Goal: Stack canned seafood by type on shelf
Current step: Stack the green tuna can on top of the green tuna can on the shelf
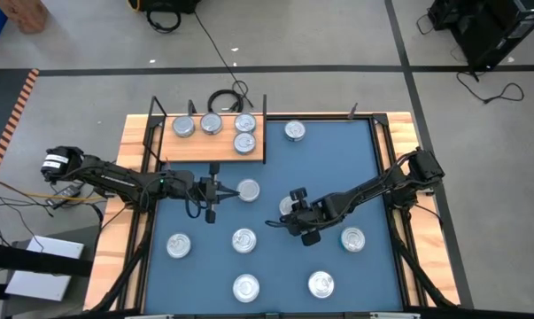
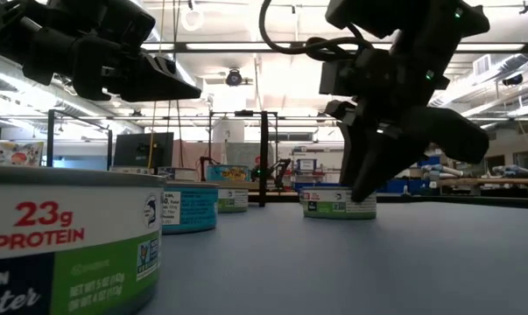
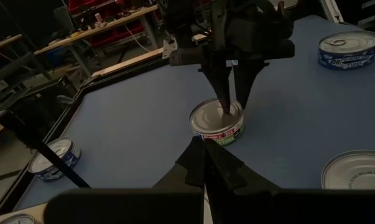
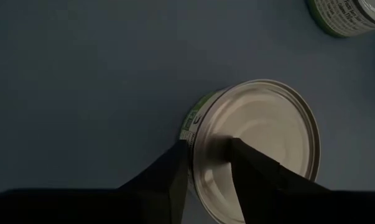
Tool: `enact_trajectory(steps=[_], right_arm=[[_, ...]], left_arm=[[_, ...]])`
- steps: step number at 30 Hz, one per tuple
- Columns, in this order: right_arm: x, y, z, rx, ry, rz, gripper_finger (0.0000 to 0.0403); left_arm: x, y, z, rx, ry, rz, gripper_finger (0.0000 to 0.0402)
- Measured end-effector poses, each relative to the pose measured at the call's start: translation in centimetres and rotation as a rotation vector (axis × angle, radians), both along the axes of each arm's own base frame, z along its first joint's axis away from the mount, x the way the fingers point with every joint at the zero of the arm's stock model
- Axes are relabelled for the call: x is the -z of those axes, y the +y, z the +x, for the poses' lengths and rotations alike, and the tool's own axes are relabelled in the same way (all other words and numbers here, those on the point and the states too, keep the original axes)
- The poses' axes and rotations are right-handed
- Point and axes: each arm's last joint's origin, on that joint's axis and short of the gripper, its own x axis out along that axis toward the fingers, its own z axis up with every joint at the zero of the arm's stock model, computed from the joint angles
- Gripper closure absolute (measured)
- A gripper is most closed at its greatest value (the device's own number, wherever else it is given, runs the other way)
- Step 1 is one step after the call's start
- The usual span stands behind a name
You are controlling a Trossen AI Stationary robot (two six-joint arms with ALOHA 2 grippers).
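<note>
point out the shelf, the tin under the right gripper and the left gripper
shelf (image 1: 174, 151): high view, bare board.
tin (image 4: 262, 124): right wrist view, lid.
left gripper (image 1: 215, 190): high view, between its fingers.

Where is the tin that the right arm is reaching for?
In the high view, the tin sits mid-mat, under the right tool, right of the left tool and another tin.

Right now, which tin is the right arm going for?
Start at the blue mat and find its middle. The tin sits there under the right gripper, whose jaws straddle its rim. Unlike its neighbours, it has a green label and an arm over it.
</note>
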Motion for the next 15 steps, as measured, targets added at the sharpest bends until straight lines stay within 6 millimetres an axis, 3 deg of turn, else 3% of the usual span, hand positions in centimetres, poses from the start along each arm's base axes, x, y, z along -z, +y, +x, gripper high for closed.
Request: enact_trajectory(steps=[15], right_arm=[[-0.30, -0.43, 0.58, 0.043, -0.035, 0.021, 0.0396]], left_arm=[[0.00, 0.00, 0.00, 0.000, 0.000, 0.004, 0.0398]])
